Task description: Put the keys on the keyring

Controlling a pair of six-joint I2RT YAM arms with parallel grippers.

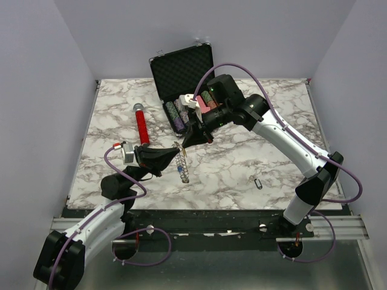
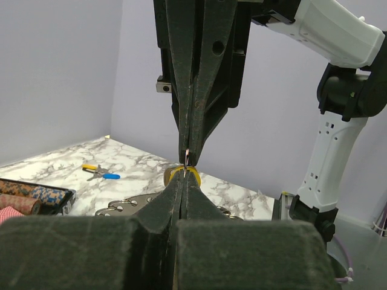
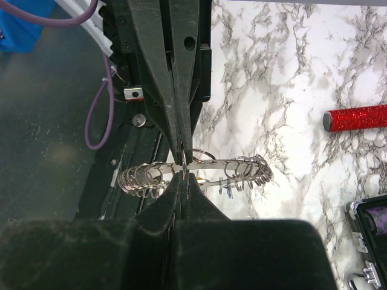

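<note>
While left fingers [image 3: 184, 78] pinch shut on the keyring [image 3: 211, 164], holding it on edge above the worktop [image 1: 242, 151] with its long axis near-far, right fingers [image 2: 181, 78], also shut, meet them tip-to-tip from far-right, apparently gripping the yellow-tagged key [image 2: 192, 173].

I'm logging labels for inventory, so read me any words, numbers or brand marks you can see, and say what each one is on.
No readable text anywhere.
Black foam-lined case and red glittery cylinder: no marks visible.
Yellow plastic key tag and blue plastic key tag: too small to read.
Large silver keyring: any stamps on its keys are too blurred to read.
</note>
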